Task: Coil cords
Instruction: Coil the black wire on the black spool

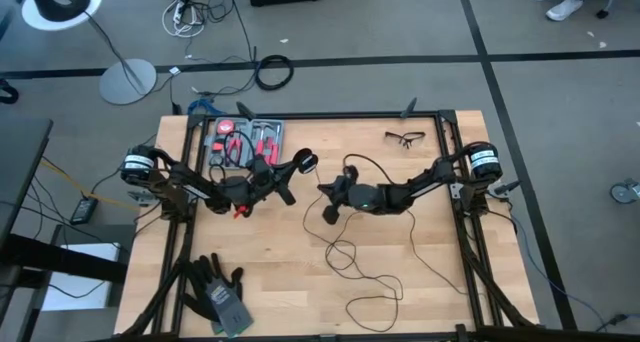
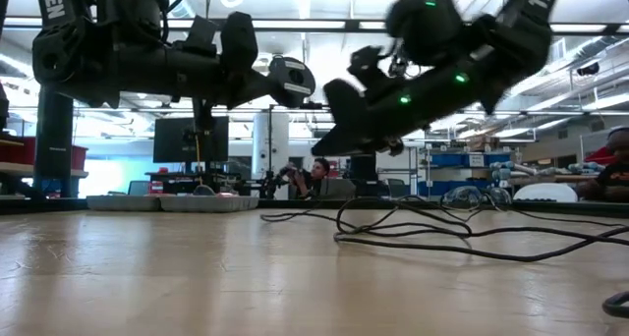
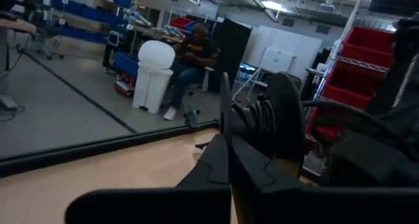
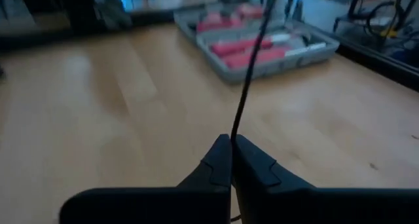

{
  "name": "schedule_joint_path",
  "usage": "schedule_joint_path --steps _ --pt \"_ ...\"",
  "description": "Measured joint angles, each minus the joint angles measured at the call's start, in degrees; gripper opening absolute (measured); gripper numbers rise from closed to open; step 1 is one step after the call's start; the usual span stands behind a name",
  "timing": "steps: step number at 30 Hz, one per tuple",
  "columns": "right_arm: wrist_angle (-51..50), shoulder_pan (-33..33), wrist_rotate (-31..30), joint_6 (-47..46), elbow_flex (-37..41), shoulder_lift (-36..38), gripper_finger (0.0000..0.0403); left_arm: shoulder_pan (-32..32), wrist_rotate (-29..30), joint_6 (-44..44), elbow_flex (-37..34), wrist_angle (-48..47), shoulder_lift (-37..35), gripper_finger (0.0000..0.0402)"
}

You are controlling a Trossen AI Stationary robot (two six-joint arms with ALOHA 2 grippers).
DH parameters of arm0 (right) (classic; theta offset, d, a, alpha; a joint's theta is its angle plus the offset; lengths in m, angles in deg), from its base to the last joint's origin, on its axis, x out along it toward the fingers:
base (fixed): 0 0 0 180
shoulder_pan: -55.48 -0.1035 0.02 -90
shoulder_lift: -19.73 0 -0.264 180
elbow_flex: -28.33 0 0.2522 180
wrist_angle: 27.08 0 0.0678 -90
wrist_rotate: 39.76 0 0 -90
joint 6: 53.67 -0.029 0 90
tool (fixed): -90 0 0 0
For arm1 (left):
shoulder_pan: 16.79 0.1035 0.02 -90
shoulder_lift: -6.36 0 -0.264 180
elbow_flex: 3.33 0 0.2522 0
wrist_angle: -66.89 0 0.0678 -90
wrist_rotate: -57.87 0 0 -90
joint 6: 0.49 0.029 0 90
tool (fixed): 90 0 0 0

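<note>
The thin black cord (image 1: 372, 274) lies in loose loops on the wooden table's near middle, and one strand rises to my two grippers above the table's centre. Its round black puck (image 1: 306, 162) is up at my left gripper (image 1: 284, 180), which reaches in from the left and is shut. A few turns of cord (image 3: 254, 116) are bunched beside the puck (image 3: 285, 116). My right gripper (image 1: 326, 194) reaches in from the right, close to the left one, and is shut on a strand (image 4: 249, 73). My left gripper is shut on the cord's puck end. The bunched turns (image 3: 249, 122) and the upright puck stand just past the fingertips (image 3: 222, 160), clear of the table. The fingers lie about level, coming from the table's left. They hide the exact spot pinched. My right gripper pinches a single strand of the cord (image 4: 233, 133) between its two fingertips (image 4: 216, 160). The fingers slant slightly downward, coming from the table's right. The strand runs straight away from the tips, off the table.
A grey tray (image 1: 246, 142) with red-handled tools sits at the far left. Safety glasses (image 1: 405, 137) lie at the far right and black gloves (image 1: 220, 292) at the near left corner. Seated people show in the room beyond the table.
</note>
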Motion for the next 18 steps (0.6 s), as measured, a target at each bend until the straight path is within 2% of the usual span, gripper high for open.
schedule_joint_path --steps 4,9,13,18 --pt "-13.65 0.0 0.3 4.7 -7.21 -0.02 0.0002 0.0 1.49 -1.67 0.07 -1.28 0.0 0.0" --pt "-16.19 -0.02 2.72 11.97 -11.9 -0.02 0.0001 0.0 2.1 -4.19 2.1 -10.01 0.0 0.0" --pt "-23.37 -0.02 4.34 13.1 -16.05 -0.02 0.0001 -0.01 1.96 -5.32 4.91 -20.76 0.02 0.0" --pt "-28.32 0.0 7.12 14.5 -18.96 -0.02 0.0001 -0.09 -0.74 -3.77 7.04 -25.06 0.02 0.0"
